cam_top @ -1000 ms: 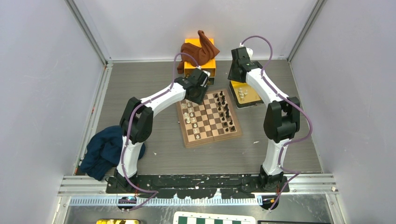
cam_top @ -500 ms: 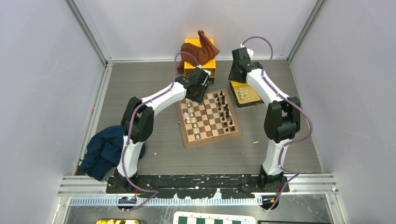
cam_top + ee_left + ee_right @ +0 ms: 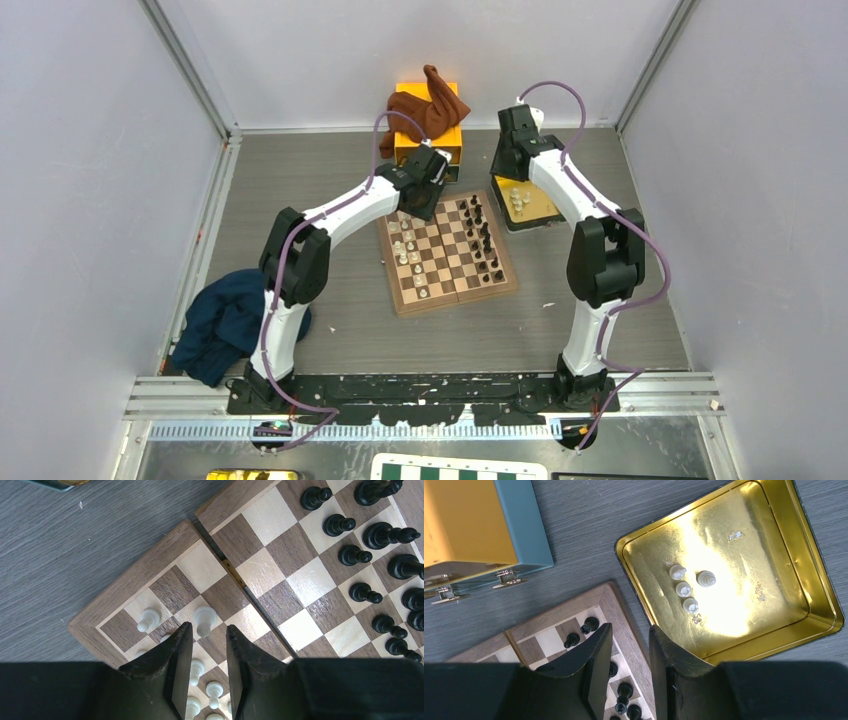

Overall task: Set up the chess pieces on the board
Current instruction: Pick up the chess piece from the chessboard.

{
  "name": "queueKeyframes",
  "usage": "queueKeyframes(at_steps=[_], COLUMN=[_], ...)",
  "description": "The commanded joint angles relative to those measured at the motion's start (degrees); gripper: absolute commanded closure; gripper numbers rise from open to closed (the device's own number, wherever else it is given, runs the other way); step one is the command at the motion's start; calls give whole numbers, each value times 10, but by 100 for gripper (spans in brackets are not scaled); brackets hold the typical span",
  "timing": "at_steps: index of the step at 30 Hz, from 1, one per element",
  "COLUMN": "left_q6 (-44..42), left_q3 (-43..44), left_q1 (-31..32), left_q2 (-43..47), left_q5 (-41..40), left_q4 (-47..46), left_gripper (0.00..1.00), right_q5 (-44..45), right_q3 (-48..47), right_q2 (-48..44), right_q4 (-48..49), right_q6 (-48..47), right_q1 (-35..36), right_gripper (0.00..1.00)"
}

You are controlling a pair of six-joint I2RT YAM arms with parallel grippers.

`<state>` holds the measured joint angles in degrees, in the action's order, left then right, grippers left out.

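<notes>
Grey surface, chessboard's far-left corner: my narrowly parted, empty left fingers hover above a white piece I judge light and tippy, best pinched mid-stem.

**Colours of a chess setup**

The board is checked dark brown and tan, bordered in brown wood. The cream-white pieces face the black pieces. The tray shines gold. The box is orange with a teal side, and the table is grey wood-grain.
</notes>
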<state>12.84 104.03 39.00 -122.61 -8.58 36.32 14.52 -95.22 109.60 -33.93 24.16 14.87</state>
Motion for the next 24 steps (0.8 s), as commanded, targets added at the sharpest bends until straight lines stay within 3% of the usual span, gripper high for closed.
queueKeyframes(at_steps=[1, 24], left_q6=[-4, -4], left_q3=[14, 17], left_q1=[2, 2], left_q2=[-3, -12], left_q5=[-10, -12], left_q4=[-6, -4], left_gripper=[68, 73], right_q5=[2, 0], right_q3=[-2, 5], right_q2=[-45, -48], right_q4=[26, 29], right_q6=[4, 5], right_q1=[-1, -2], right_gripper=[61, 61])
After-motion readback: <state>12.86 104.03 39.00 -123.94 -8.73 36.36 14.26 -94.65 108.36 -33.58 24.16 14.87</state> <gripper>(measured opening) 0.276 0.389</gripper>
